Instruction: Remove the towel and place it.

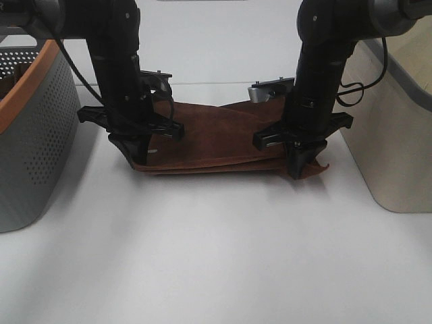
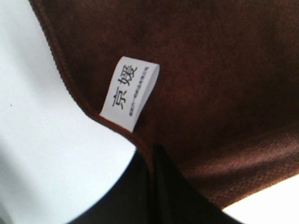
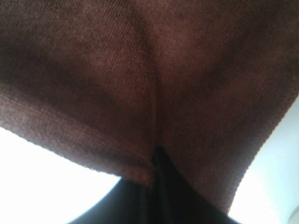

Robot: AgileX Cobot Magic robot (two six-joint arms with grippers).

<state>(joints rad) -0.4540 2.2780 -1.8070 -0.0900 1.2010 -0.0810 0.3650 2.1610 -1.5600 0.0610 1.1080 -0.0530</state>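
The dark brown towel (image 1: pixel 216 138) is held stretched and folded just above the white table between my two arms. My left gripper (image 1: pixel 138 154) is shut on its left front corner, and the left wrist view shows the towel (image 2: pixel 224 93) with its white label (image 2: pixel 130 93) close above the pinched edge. At the right front corner my right gripper (image 1: pixel 299 167) is shut on the cloth, whose tip curls out beside it. In the right wrist view the towel (image 3: pixel 149 79) fills almost the whole picture, creased down to the closed fingers (image 3: pixel 140 200).
A grey perforated basket with an orange rim (image 1: pixel 34 128) stands at the left. A beige basket (image 1: pixel 388 128) stands at the right. White table (image 1: pixel 216 256) spreads in front of the towel.
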